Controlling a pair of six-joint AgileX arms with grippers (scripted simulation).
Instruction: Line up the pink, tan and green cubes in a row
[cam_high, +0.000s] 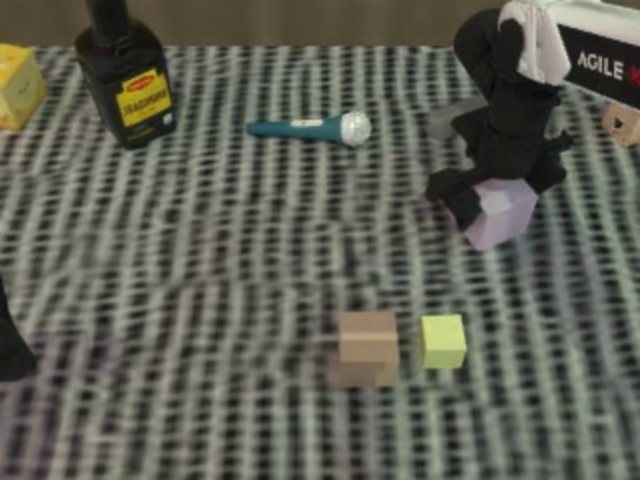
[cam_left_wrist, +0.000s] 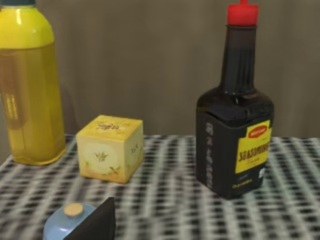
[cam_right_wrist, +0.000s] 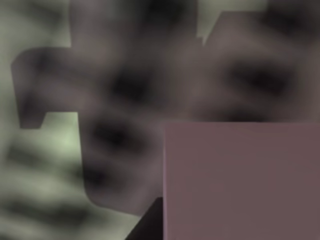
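Pale lilac-pink cube (cam_high: 503, 212) is seen in the top view at about 3 o'clock from the table's centre, lifted off the black-and-white checked cloth (cam_high: 200, 300), held by the right gripper (cam_high: 497, 192), its dark fingers (cam_high: 452, 188) straddling the cube on either side. Tan cube (cam_high: 367, 348) and green cube (cam_high: 443, 341) are placed side by side near 5 o'clock, close but apart, the green one to the right. A dark sauce bottle (cam_high: 125, 70), a yellow block (cam_high: 18, 86) and a teal microphone (cam_high: 312, 128) are ranged from 10 to 12 o'clock. The left arm (cam_high: 12, 345) is parked at 8 o'clock, at the table's left edge. Left wrist view: sauce bottle (cam_left_wrist: 235, 125), yellow block (cam_left_wrist: 110, 148), a yellow oil bottle (cam_left_wrist: 27, 85) and a blue round object (cam_left_wrist: 70, 222). Right wrist view: the pink cube's face (cam_right_wrist: 240, 180), close, against the blurred cloth.
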